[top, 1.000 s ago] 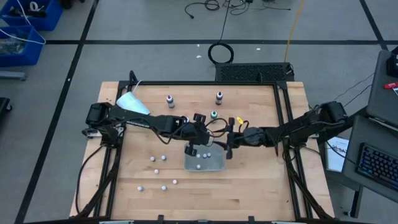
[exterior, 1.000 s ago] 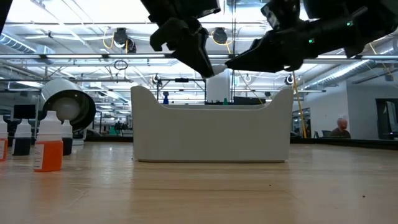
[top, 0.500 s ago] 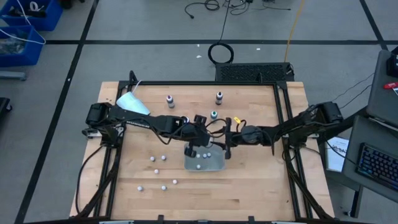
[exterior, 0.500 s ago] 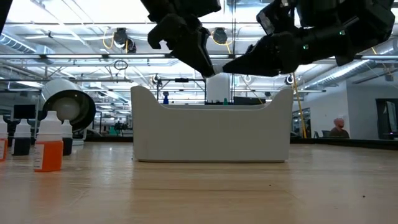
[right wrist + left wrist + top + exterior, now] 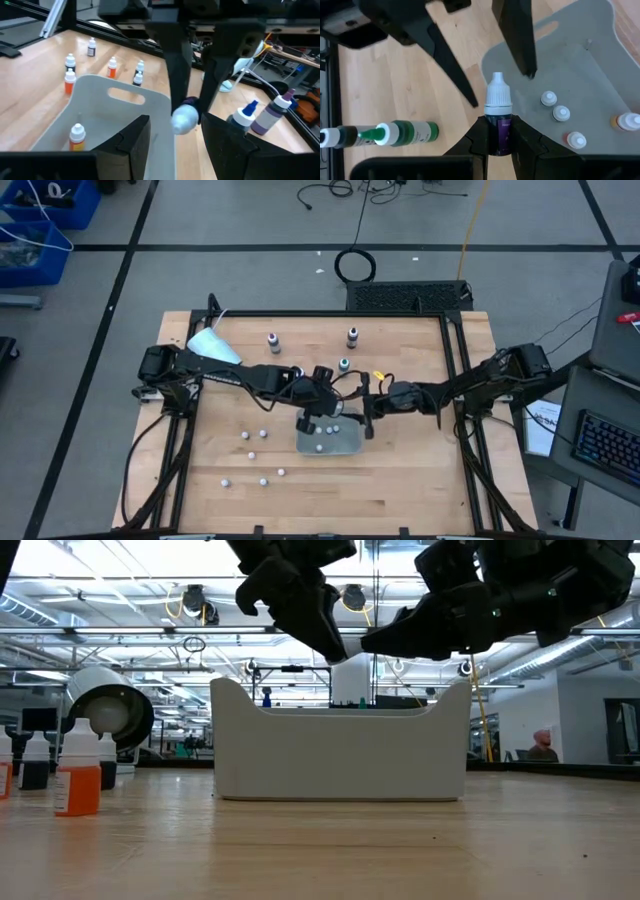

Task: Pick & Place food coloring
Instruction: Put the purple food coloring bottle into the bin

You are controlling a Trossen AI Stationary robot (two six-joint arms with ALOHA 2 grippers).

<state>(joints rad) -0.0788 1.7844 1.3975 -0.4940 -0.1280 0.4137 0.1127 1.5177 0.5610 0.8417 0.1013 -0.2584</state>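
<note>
My left gripper [image 5: 498, 122] is shut on a small food coloring bottle [image 5: 498, 131] with a dark purple body and a white dropper cap [image 5: 498, 92]. It hovers over the far end of the grey tray [image 5: 345, 445]. My right gripper [image 5: 175, 118] is open and faces it from the table's right. Its two fingers [image 5: 520, 35] stand on either side of the cap without touching. Several small white-capped bottles [image 5: 561, 113] stand inside the tray. In the high view the left gripper [image 5: 318, 418] and right gripper [image 5: 366, 420] nearly meet. My left gripper pinches the bottle's dark body [image 5: 498, 140] just below the cap, between its two fingers. The fingers [image 5: 175, 55] come slanting down from above and from the table's left. The bottle is lifted clear of the tray, its cap [image 5: 184, 119] pointing toward the right gripper.
More small capped bottles stand on the wood near the table's left side [image 5: 251, 454] [image 5: 70, 62]. Taller bottles stand toward the far edge [image 5: 273, 340] [image 5: 352, 337] [image 5: 344, 364]. A pale blue object [image 5: 212, 345] lies at the far left. A large white cup [image 5: 105, 715] lies on its side.
My right arm has edged toward the table's left, bringing its open gripper closer around the cap of the bottle in the left gripper. The left gripper and its bottle have stayed about where they were above the tray.
</note>
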